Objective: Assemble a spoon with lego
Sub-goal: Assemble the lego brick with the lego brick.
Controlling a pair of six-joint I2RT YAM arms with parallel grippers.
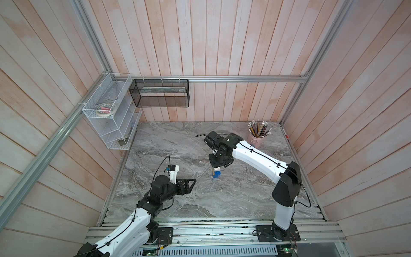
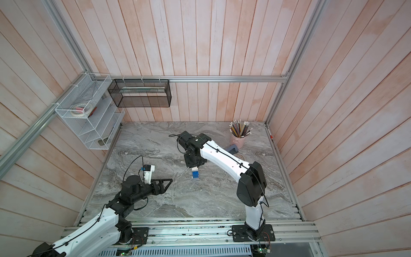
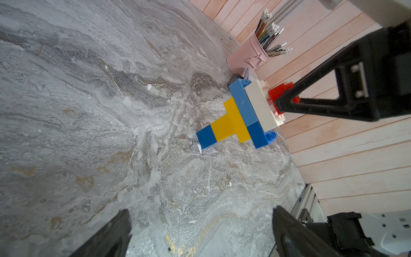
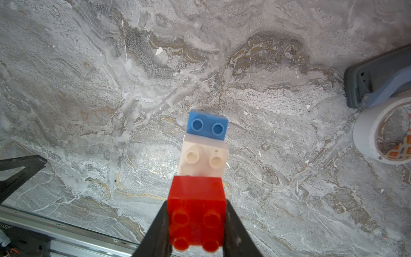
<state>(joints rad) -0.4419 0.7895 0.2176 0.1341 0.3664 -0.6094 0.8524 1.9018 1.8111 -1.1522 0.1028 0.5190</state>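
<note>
The spoon point(image 3: 242, 118) stands upright near the middle of the surface point(image 1: 178, 142), blue stem end down, well apart from every edge. The right end effector point(image 4: 196, 204) is clamped on its red top brick from above. The left end effector point(image 3: 200, 211), fingers wide apart and holding nothing, hovers well off to the left. Bare surface lies all round the stem. A pencil cup point(image 1: 255, 139), punch point(image 4: 367, 89) and tape point(image 4: 382, 133) sit toward the far right corner.
</note>
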